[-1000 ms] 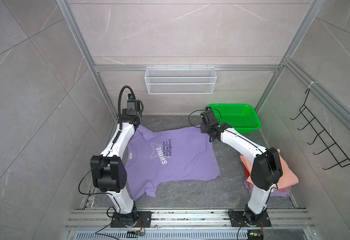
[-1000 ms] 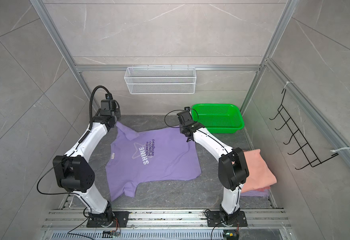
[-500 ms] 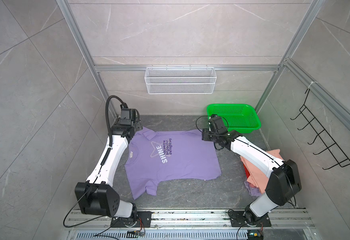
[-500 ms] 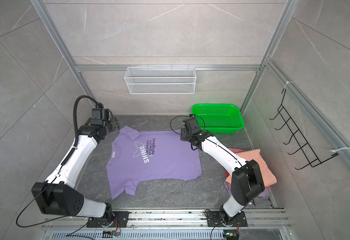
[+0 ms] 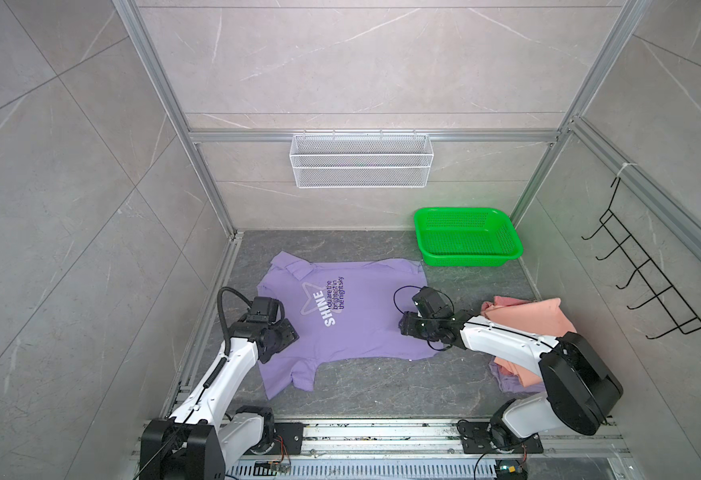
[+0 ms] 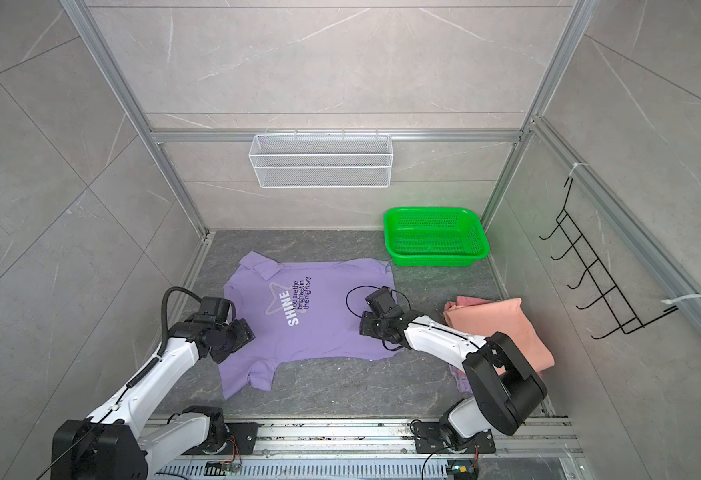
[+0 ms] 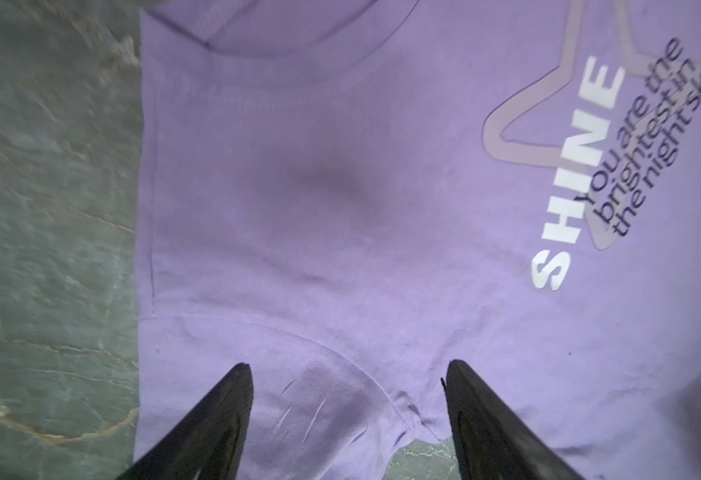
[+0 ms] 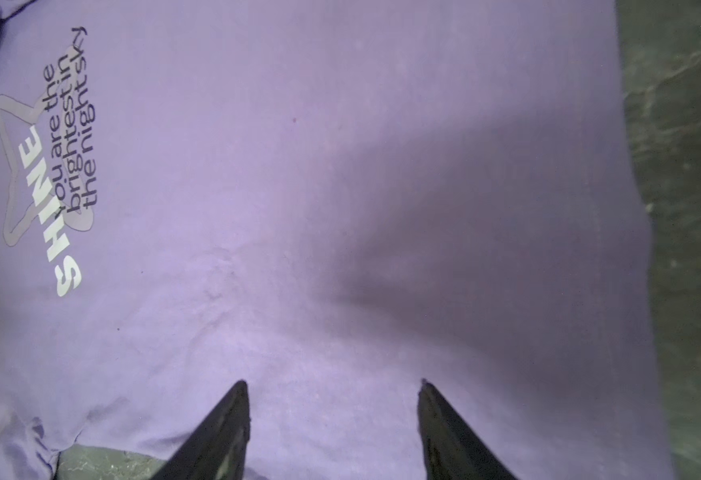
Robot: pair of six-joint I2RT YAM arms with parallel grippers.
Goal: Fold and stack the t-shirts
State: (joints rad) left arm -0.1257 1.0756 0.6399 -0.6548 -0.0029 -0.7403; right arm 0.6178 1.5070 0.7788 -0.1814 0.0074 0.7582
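Left claw (image 7: 346, 370) apart over one SHINE tee (image 5: 361, 320), spread flat on the grey surface (image 5: 382, 386); right claw (image 8: 332, 384) apart too, both empty. Rightward, one pink tee (image 5: 527, 320) lies folded on a second purple tee (image 5: 515, 384), with one green basket (image 5: 467, 261) behind, tiled walls around.

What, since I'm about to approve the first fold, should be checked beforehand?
1. The purple shirt is spread out, print up: ok.
2. Its far sleeve lies flat: not ok, a flap is turned over.
3. The left hand is open, holding nothing: ok.
4. The right hand is open, holding nothing: ok.
5. The pink shirt lies apart from the purple shirt: ok.
6. Either hand touches the fabric: cannot tell.
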